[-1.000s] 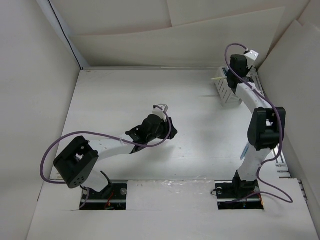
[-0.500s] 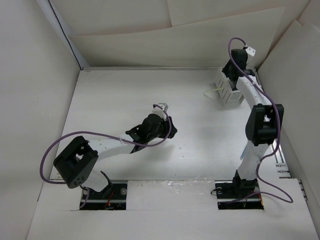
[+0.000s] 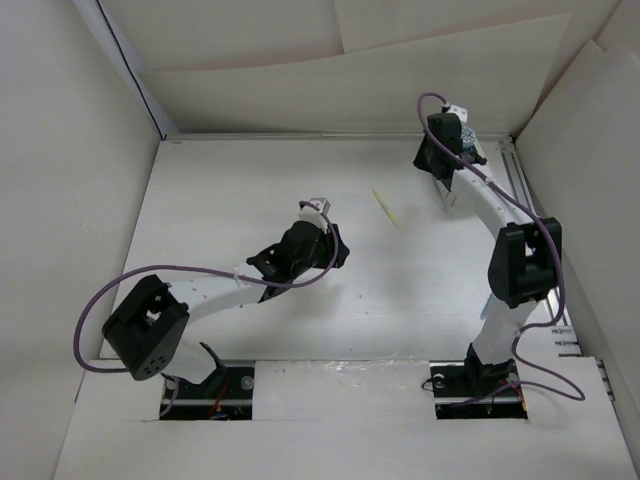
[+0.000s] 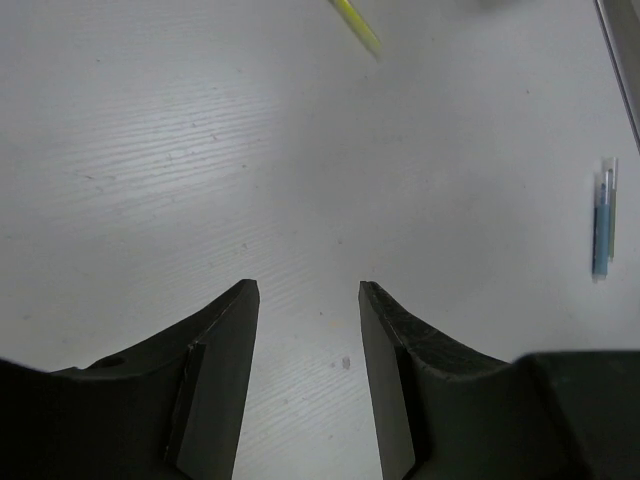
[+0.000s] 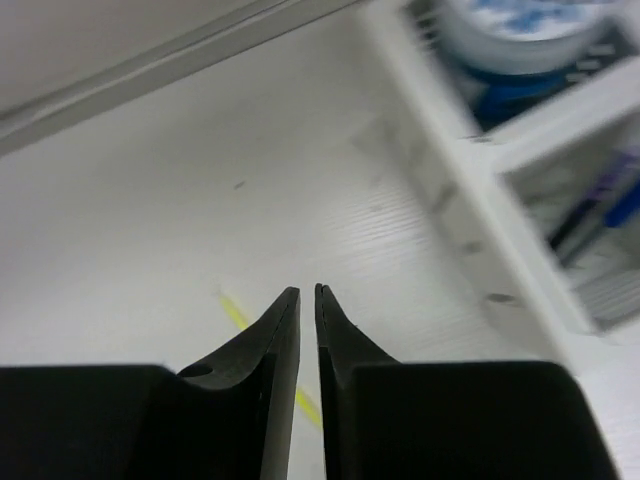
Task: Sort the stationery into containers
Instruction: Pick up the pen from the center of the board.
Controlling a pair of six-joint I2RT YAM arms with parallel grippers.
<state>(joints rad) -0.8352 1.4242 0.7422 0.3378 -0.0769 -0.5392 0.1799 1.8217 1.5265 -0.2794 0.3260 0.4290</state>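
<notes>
White surface (image 3: 230,200); slatted white organizer box (image 5: 455,185) at the far right corner, partly behind the right arm; left claw (image 4: 308,292) spread wide, empty, over bare surface; right claw (image 5: 308,296) narrowed to a slit, gripping nothing; blue-and-white roll (image 5: 520,20) in one box compartment; dark blue pen (image 5: 590,215), blurred, in the other; pale-yellow stick (image 3: 385,208) loose mid-surface; light-blue stick (image 4: 601,225) loose, well apart from it.

Top camera looks down from behind; both close wrist views seemingly share the pale-yellow stick (image 3: 385,207).
</notes>
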